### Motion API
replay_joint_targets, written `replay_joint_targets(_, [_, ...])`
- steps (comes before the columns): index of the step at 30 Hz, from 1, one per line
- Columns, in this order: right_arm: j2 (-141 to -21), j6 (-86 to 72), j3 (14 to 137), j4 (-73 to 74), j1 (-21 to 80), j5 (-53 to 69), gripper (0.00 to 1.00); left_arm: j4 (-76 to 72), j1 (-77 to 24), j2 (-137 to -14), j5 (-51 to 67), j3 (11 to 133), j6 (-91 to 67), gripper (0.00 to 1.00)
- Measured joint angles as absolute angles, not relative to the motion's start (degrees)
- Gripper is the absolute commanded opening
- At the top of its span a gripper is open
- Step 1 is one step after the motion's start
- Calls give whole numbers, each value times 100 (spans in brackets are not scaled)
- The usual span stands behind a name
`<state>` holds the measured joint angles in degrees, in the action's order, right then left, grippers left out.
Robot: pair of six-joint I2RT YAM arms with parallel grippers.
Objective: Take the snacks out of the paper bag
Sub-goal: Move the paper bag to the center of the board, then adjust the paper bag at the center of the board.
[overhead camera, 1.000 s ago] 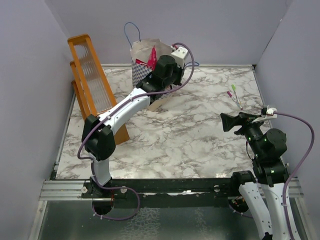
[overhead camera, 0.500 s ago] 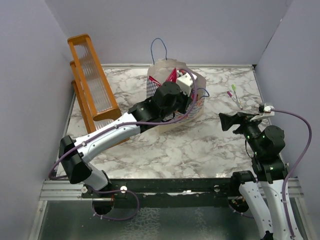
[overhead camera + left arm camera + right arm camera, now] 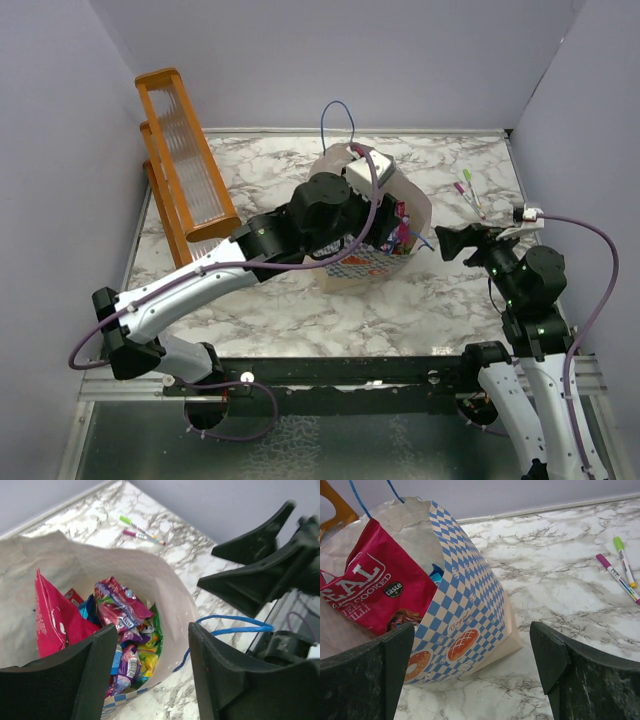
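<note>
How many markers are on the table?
2. A green-capped marker and a purple-capped marker lie side by side on the marble table, to the right of the paper bag. The bag and arms could hide others.

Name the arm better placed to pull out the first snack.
Left. The left gripper, open, hangs over the mouth of the paper bag, snacks right below. The right gripper, also open, faces the bag's checkered outer side.
</note>
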<state>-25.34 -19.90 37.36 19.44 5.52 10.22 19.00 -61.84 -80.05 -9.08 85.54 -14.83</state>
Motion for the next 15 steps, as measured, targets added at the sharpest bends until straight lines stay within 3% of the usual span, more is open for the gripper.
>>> replay_joint_targets(7, [-2635, -1990, 3736, 1944, 552, 1037, 99, 2333, -6182, -7456, -1009, 9054, -1247, 89])
replay_joint_targets(11, [-2663, -1990, 3736, 1951, 552, 1076, 99, 2681, -5916, -7242, -1341, 9240, -1151, 91])
replay_joint_targets(15, [-2657, -1990, 3736, 1949, 552, 1127, 99, 3072, -4821, -7596, -1428, 9891, -1297, 91])
